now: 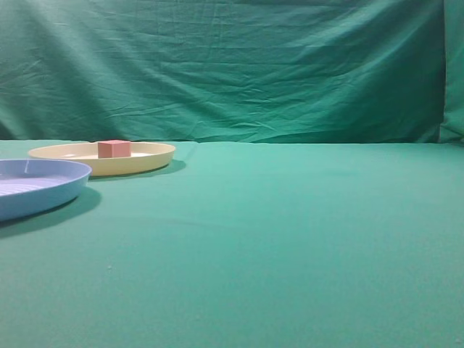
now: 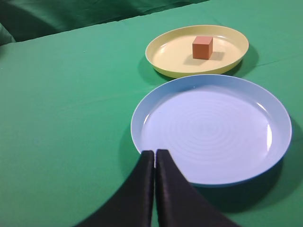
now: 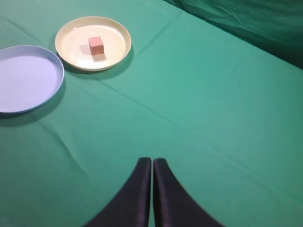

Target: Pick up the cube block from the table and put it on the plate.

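Only the two grippers show of the robot, each in its own wrist view; the exterior view catches no part of either arm. The left gripper (image 2: 155,152) is a pair of plain black fingers (image 2: 177,198), smooth and matte, broad at the base and curving inward to narrow tips. The right gripper (image 3: 152,160) looks the same: two black fingers (image 3: 173,201) of matching curved, tapering shape, with a thin seam of green showing between them. No screws, cables or markings can be made out on either pair, though the dark surfaces may hide fine detail.
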Robot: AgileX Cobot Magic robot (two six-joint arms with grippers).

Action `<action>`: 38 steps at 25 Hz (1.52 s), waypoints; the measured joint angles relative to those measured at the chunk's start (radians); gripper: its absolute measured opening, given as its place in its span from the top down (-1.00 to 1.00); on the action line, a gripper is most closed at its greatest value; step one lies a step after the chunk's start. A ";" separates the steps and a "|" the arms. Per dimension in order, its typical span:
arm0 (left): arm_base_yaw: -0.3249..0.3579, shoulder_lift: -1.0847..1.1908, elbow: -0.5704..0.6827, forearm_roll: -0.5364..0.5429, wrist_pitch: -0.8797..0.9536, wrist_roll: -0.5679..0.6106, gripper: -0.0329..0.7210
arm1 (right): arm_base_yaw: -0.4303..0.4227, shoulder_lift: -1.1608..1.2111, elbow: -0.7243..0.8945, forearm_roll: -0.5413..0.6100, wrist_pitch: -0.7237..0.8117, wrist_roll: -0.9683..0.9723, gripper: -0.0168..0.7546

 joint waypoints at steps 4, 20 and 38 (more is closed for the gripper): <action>0.000 0.000 0.000 0.000 0.000 0.000 0.91 | -0.009 -0.143 0.148 -0.051 -0.065 0.061 0.96; 0.000 0.000 0.000 0.000 0.000 0.000 0.91 | -0.459 -0.718 0.889 -0.068 -0.521 0.074 0.96; 0.000 0.000 0.000 0.000 0.000 0.000 0.91 | -0.467 -0.816 1.134 -0.068 -0.681 0.074 0.96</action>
